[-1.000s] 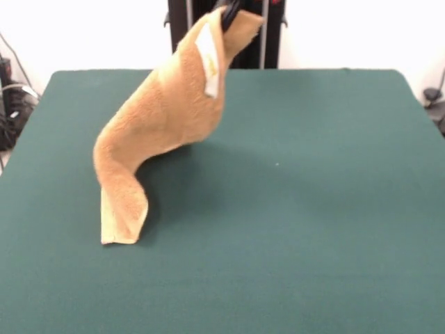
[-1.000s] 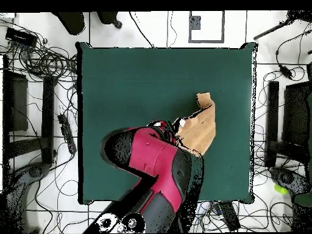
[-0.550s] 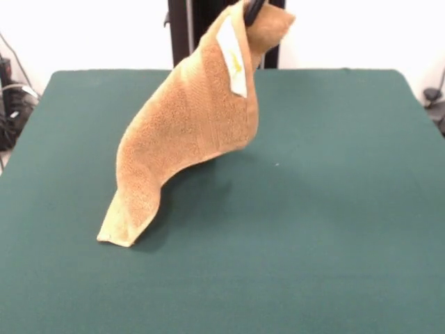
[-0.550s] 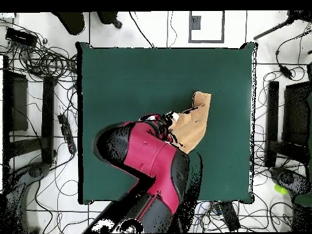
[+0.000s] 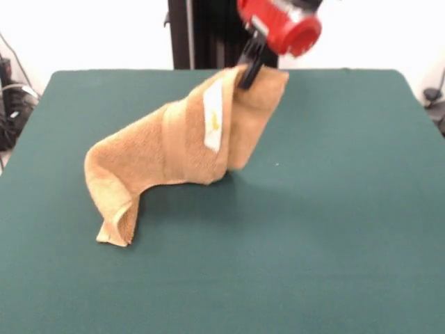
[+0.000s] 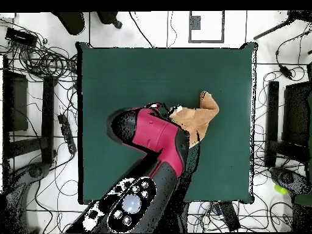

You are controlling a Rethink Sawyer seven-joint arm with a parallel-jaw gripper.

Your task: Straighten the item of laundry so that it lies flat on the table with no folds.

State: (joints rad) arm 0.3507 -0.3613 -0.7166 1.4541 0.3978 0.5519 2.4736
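The orange-tan towel (image 5: 177, 149) hangs by one upper corner from my gripper (image 5: 247, 74), which is shut on that corner. It drapes down to the left in a folded arch, white tag (image 5: 213, 124) facing the camera, and its lower end rests crumpled on the green table (image 5: 334, 229) at the left. In the overhead view the towel (image 6: 198, 119) shows right of centre, partly hidden under the red arm (image 6: 155, 146); my gripper itself is hidden there.
Cables and equipment (image 6: 42, 91) lie on the floor around the table. A black stand (image 5: 201, 35) rises behind the table's far edge.
My gripper has come down lower with the towel corner, so the red wrist now shows. The towel has sagged, and more of it bunches near the table.
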